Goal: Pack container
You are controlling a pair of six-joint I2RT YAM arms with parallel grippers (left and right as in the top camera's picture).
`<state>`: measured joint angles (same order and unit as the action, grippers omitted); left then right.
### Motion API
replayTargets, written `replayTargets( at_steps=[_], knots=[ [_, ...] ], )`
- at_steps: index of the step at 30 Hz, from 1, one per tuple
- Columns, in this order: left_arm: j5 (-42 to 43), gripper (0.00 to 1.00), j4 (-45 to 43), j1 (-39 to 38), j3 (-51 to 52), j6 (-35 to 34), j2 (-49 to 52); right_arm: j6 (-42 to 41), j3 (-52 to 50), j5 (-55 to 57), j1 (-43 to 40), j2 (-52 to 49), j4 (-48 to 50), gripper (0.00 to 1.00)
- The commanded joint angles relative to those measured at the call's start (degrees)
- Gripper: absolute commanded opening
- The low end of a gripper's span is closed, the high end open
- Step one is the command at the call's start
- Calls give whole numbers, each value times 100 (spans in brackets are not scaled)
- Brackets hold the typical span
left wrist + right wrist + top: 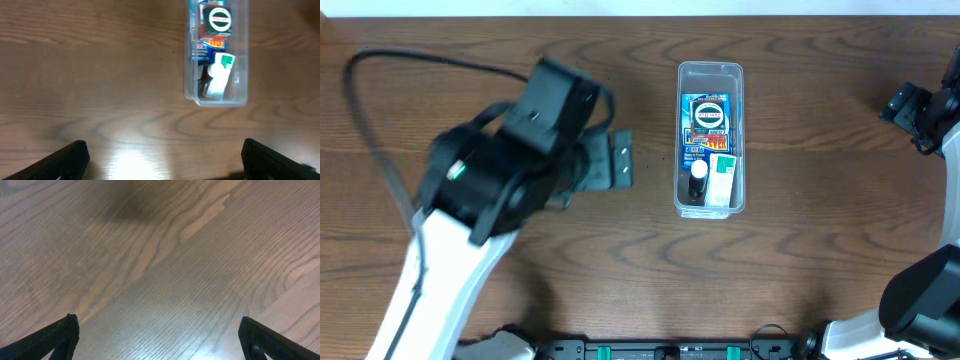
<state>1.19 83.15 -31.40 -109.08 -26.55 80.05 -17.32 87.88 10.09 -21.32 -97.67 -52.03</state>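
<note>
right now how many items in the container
4 visible in the container: blue pack and small box with round label at far end, white box and dark item at near end; more may be hidden

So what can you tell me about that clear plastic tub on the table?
The tub is a long, narrow box of clear plastic with rounded corners and a rim, open on top. It stands upright on the wooden table, near its middle. Inside lie a blue printed pack, a small box with a round black-and-white label, a white and green pack and a small dark round thing. Only the table touches it from outside.
</note>
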Motion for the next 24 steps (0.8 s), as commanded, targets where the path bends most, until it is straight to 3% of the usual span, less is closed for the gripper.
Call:
replayTargets(
  at_steps=[1,6,13,24],
  knots=[
    [-85,98,98,-221,249,149,-570,66,-26,42,-37,-48,-7,99],
    [-118,98,-114,-739,1158,92,-1956,66,-26,42,-37,-48,-7,99],
    [-925,98,-629,-907,2632,-479,-3908,66,-26,42,-37,-48,-7,99],
    [-940,98,-260,-907,2914,-474,-4712,66,-26,39,-37,-48,-7,99]
  ],
)
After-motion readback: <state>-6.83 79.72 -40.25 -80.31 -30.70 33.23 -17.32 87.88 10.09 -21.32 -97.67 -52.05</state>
